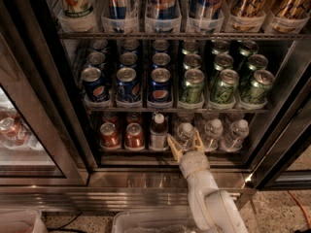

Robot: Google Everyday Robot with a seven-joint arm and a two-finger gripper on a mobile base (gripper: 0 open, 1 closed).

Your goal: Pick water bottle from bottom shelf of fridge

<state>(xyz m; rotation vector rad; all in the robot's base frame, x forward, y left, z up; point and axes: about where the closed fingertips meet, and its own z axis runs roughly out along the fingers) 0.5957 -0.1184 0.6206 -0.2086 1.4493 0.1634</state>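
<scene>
A downward view looked into a drinks fridge [62, 111] with a black frame and an open front. A white robot arm [210, 204] rose from the bottom edge toward the bottom shelf [141, 152]. Its tan claw [184, 137] was at the front of that shelf, fingers spread apart, one on each side of the water bottle [186, 129]. That bottle, clear with a white cap, stood upright in the fourth lane from the left. It was unclear whether the fingers touched it.

Two more clear bottles [213, 132] stood to its right in the neighbouring lanes. Just to its left stood a white-capped bottle of brown liquid [158, 131], and further left two copper-red cans [110, 134]. The rack above held blue cans [128, 84] on the left and green cans [222, 85] on the right. Below the shelf ran a shiny steel base strip [121, 179]. A clear plastic bin [146, 221] lay on the floor beside the arm.
</scene>
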